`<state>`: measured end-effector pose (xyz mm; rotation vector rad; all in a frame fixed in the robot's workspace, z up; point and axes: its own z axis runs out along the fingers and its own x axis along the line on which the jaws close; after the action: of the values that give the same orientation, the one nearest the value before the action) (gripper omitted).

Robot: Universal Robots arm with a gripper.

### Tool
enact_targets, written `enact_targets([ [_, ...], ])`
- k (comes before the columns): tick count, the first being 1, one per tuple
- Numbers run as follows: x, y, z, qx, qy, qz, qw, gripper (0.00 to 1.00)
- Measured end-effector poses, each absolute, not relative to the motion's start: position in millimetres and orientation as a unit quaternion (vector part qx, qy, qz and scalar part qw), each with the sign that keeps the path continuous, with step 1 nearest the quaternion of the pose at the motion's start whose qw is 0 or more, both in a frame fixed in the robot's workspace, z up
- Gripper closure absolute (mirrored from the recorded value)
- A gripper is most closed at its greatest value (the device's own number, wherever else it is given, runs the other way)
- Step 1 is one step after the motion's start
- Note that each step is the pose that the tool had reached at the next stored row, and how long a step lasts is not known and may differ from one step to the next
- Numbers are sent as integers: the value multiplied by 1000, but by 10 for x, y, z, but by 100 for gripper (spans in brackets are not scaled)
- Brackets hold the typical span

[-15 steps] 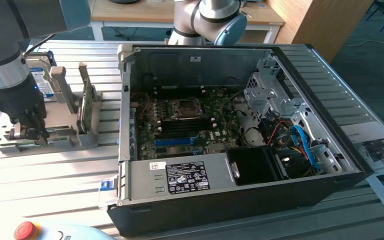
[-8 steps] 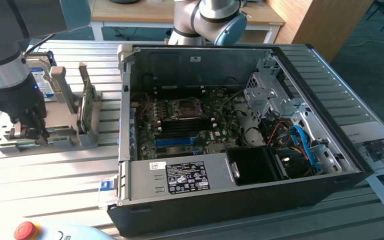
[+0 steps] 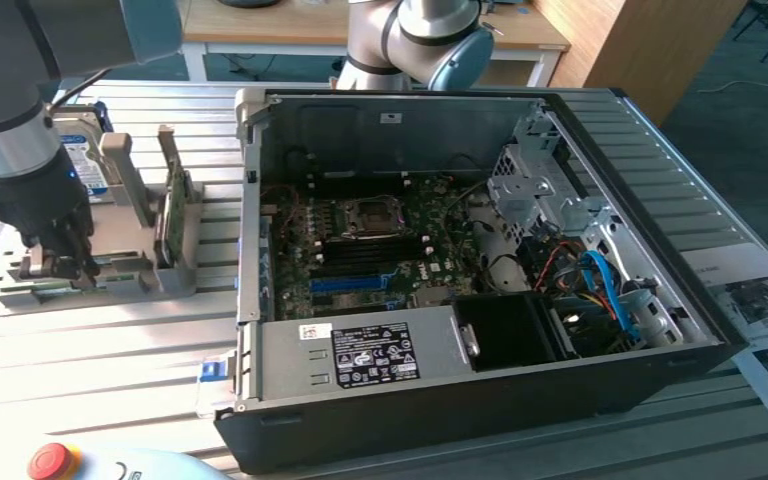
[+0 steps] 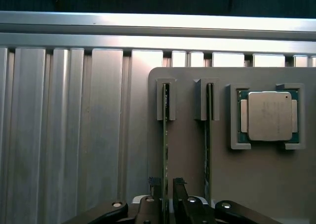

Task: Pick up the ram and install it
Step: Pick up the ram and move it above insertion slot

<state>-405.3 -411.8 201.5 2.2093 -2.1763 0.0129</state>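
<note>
ribbed aluminium table (image 4: 64,135), thin green ram (image 4: 165,130), claw (image 4: 166,185) astride it

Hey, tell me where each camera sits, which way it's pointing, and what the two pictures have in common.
Exterior view: high off the arm, looking down on the open PC case and slatted table; the arm reaches down to the grey holder on the exterior view's left.
Wrist view: on the wrist, looking straight down at the holder; the ram stands edge-on between the open jaws, beside a second stick and a CPU.
Shared: the holder and the table.
</note>
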Motion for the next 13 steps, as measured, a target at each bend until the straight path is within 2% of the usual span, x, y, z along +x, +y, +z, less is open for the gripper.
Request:
enact_targets([
  [13,-4054,-4115,2009,712,-702,4,20,76],
])
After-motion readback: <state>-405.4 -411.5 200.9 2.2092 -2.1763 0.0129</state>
